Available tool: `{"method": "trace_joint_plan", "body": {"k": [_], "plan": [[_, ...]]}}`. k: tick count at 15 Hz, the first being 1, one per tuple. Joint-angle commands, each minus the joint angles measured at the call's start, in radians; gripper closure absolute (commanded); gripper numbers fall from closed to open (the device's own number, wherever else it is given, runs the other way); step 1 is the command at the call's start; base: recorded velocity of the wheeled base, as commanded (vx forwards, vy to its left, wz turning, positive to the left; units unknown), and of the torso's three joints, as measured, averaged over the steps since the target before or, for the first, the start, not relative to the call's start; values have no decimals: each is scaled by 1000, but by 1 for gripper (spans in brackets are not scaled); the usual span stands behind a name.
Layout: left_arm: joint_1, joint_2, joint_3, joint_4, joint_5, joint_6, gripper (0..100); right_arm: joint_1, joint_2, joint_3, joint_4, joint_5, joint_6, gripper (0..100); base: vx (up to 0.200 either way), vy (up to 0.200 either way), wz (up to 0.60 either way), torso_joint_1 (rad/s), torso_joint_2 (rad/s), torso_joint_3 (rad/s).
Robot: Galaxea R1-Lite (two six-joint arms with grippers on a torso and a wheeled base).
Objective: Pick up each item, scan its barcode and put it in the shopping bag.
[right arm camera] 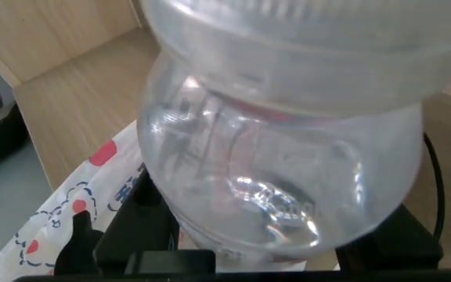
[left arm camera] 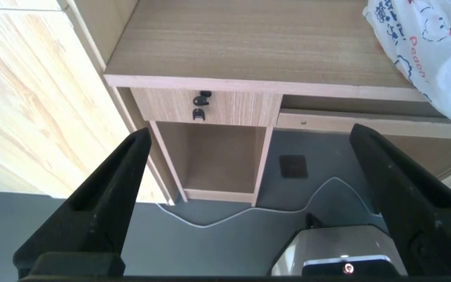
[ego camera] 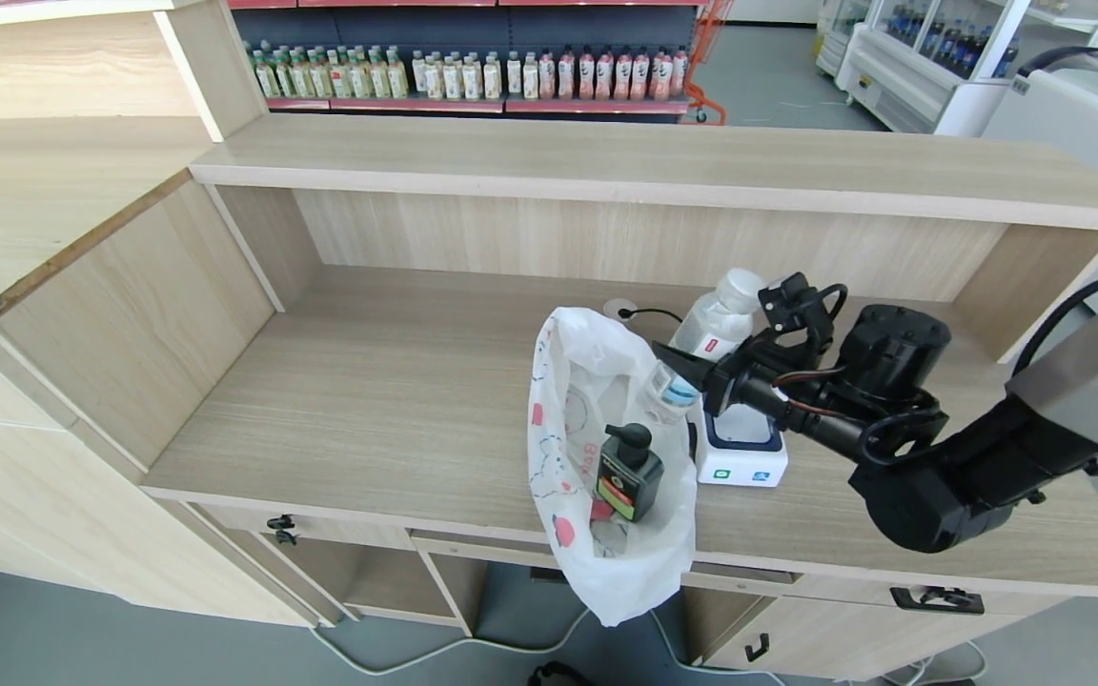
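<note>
- Right gripper (ego camera: 692,370) is clamped on the clear plastic bottle (ego camera: 716,329). The fingers grip its lower body near the blue label band, with the white cap pointing up and away.
- The bottle is off the counter (ego camera: 368,400) and tilted. It sits above the white scanner (ego camera: 740,448), with its base end just beside the mouth of the shopping bag (ego camera: 549,381).
- Handling guess: thin smooth wall, so it's slippery and will dent under a hard squeeze. The shoulder and base are the stiff parts. I can't tell the fill level, so assume some weight and sloshing.
- Best hold is across the round body at mid to low height, as it is now. The tapered neck and cap would likely slip.
- The bag is soft film slumped over the counter edge, with a dark pump bottle (ego camera: 630,476) standing inside. The rim could fold in, so lower the bottle rather than drop it.
- Left gripper (left arm camera: 249,149) has its fingers spread wide and holds nothing. It is held up in front of the counter, well apart from the bottle.
</note>
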Motion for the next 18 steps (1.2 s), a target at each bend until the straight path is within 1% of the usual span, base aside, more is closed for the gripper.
{"method": "trace_joint_plan", "body": {"k": [1,4,10,14,18], "plan": [[0,0,0,0,0,0,0,2,55,-23,1,19,-1,100,0,0,0,0,0,0],[0,0,0,0,0,0,0,2,86,-57,-1,72,-2,100,0,0,0,0,0,0],[0,0,0,0,0,0,0,2,152,-108,-11,77,-11,100,0,0,0,0,0,0],[0,0,0,0,0,0,0,0,180,-122,-13,103,-62,100,0,0,0,0,0,0],[0,0,0,0,0,0,0,0,203,-123,-13,104,-94,100,0,0,0,0,0,0]]}}
